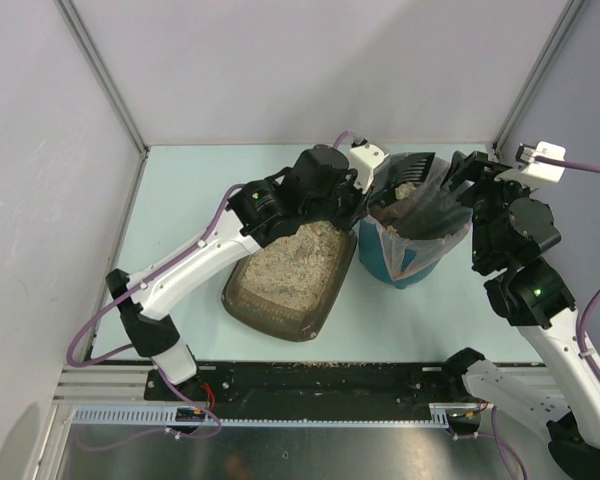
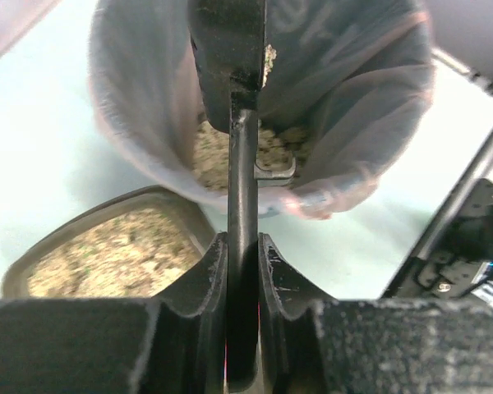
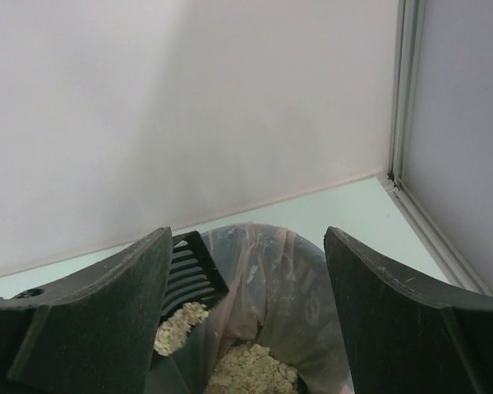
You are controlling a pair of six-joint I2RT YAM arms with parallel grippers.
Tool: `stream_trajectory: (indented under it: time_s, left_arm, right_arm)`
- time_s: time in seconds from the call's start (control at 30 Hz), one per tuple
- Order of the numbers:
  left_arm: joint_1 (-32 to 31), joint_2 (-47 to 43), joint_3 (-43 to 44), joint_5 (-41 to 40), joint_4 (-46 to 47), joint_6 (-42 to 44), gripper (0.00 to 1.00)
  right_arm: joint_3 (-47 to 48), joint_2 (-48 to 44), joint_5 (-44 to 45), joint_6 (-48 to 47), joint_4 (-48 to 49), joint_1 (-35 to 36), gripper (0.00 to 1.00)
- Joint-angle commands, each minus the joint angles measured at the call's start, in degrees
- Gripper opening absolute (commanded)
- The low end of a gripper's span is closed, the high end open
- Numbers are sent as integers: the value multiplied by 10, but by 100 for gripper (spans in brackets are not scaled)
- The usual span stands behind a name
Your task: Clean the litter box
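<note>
The litter box [image 1: 285, 272], a dark brown tray of beige litter, lies left of the teal bin [image 1: 405, 262] with its clear bag. It also shows in the left wrist view [image 2: 107, 250]. My left gripper [image 1: 368, 203] [image 2: 242, 240] is shut on the handle of the black slotted scoop [image 2: 241, 180]. It holds the scoop [image 1: 412, 170] tilted over the bin mouth, with a clump of litter in it [image 3: 177, 325]. Litter lies in the bag [image 3: 255, 369]. My right gripper [image 1: 468, 180] [image 3: 246, 238] is open and empty, just above the bin's right rim.
White walls with metal corner posts close the back and both sides; the bin stands near the back right corner [image 3: 398, 176]. The right arm [image 2: 468, 246] is close to the right of the bin. A black rail [image 1: 310, 378] with scattered litter crumbs runs along the near edge.
</note>
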Motion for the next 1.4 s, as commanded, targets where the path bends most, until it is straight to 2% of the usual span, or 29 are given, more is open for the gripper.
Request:
stream_trajectory:
  time_s: [0.0, 0.1, 0.27, 0.37, 0.53, 0.8, 0.97, 1.07, 1.27, 1.37]
  left_arm:
    - [3, -1, 15, -84, -15, 71, 0]
    - [2, 4, -4, -90, -22, 88, 0]
    - [1, 5, -45, -36, -29, 91, 0]
    - [1, 11, -47, -67, -53, 104, 0]
    - [1, 15, -16, -94, -66, 125, 0]
    - [-2, 16, 92, -79, -65, 117, 0]
    - [-5, 2, 119, -74, -65, 118, 0]
    - [-5, -7, 82, -55, -65, 118, 0]
    - [-5, -24, -64, -34, -65, 109, 0]
    - [-6, -26, -87, -43, -68, 108, 0]
  right_arm:
    - [4, -16, 13, 10, -1, -2, 79]
    - [4, -16, 14, 11, -4, -2, 79]
    - [4, -19, 19, 11, -4, -3, 79]
    - [2, -21, 19, 12, -5, -4, 79]
    - [-2, -22, 15, 14, -6, -5, 79]
    - [-2, -27, 18, 17, -6, -6, 79]
    - [-4, -26, 18, 22, -14, -5, 79]
    - [-7, -25, 14, 28, -14, -6, 79]
    - [-9, -24, 15, 26, -8, -7, 79]
    - [-10, -24, 14, 22, -4, -8, 79]
